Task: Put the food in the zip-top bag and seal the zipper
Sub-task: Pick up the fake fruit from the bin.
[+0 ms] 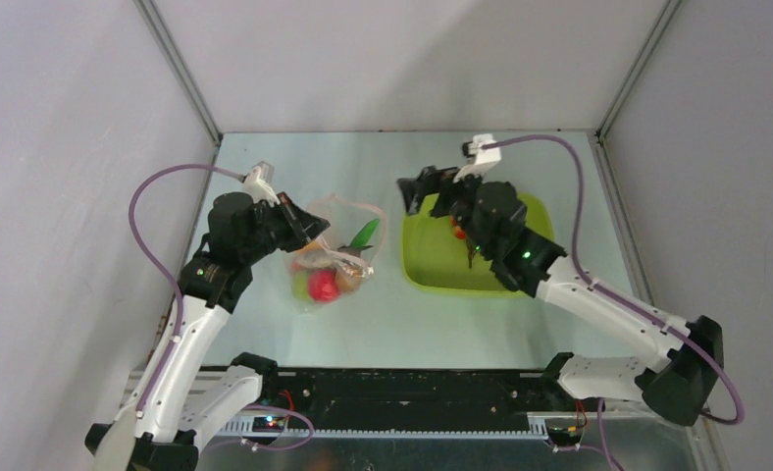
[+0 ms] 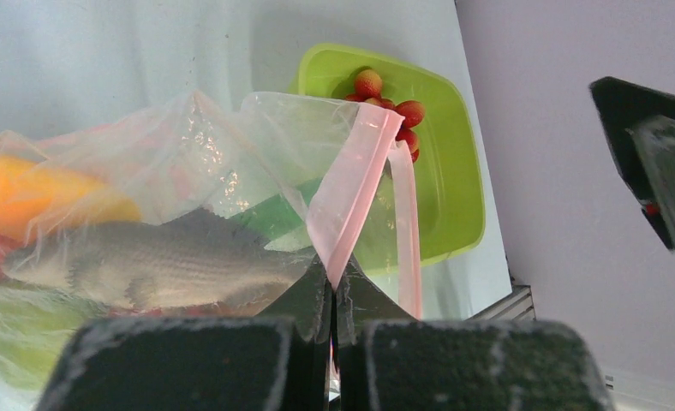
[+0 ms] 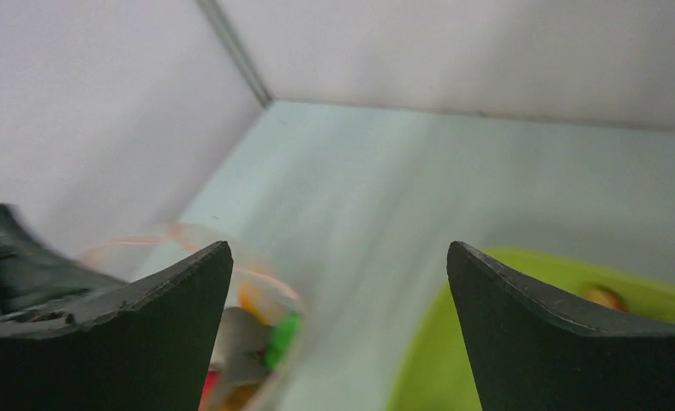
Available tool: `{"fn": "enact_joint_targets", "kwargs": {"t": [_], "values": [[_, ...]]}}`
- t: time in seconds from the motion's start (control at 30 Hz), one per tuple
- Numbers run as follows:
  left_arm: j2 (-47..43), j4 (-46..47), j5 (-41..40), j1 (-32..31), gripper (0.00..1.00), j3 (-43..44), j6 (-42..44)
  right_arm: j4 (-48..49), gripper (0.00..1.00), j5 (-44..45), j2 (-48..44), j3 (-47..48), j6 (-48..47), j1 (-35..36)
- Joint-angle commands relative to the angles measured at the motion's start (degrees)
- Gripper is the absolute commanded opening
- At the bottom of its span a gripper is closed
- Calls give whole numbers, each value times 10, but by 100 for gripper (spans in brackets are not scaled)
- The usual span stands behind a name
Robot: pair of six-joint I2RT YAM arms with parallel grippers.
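Closest to my left wrist lens, the left claw (image 2: 332, 295) is clamped shut on the zipper (image 2: 355, 184), pinching the pink strip right at its fingertips. The zip-top bag (image 2: 188, 154) spreads away from that grip, up and to the left in this view. Its mouth is held up and gaping. Through the clear plastic I can see a grey fish (image 2: 163, 261) just beyond the fingers and an orange-yellow piece (image 2: 34, 201) further left. From above, I also see a red tomato (image 1: 322, 286) low in the bag and a green pod (image 1: 365, 234) by its mouth.

My right claw (image 3: 338, 257) stands wide open with nothing between its fingers. It hangs over the far left corner of the lime-green tub (image 1: 520, 221), with the bag near it on its left, apart from it. Small red fruits (image 2: 390, 107) lie in the tub. Bag and tub sit side by side on the counter (image 1: 363, 324).
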Motion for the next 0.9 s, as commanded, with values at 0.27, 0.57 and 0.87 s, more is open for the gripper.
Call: {"fn": "enact_joint_targets", "kwargs": {"t": [0.27, 0.57, 0.87], "values": [[-1, 36, 31, 5, 0, 3, 11, -404, 98, -192, 27, 16, 53, -281], [2, 40, 49, 5, 0, 5, 18, -337, 97, -220, 173, 18, 7, -360], [1, 45, 60, 5, 0, 4, 19, -283, 96, -205, 276, 37, 26, -373]]}}
